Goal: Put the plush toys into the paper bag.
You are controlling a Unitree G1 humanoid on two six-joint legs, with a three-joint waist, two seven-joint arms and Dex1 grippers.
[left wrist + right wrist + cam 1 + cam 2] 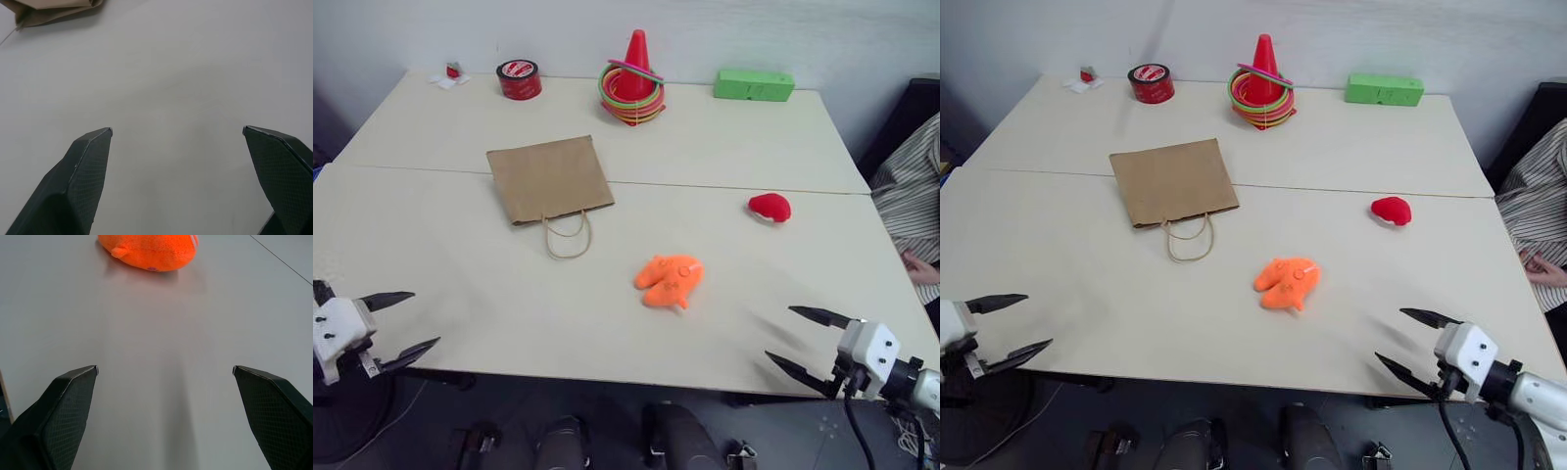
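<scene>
Between bag (pixel 550 179) and toy (pixel 670 279) (bare tabletop (pixel 460 284))

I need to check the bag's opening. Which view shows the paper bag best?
Left eye view: the whole paper bag lies flat, handles toward the robot. Right eye matches; left wrist catches a corner.

Head stereo pair looks down over the whole table (pixel 460 284); wrist cameras skim its surface closely.

No legible text (tape roll (pixel 519 79) blurred)
</scene>
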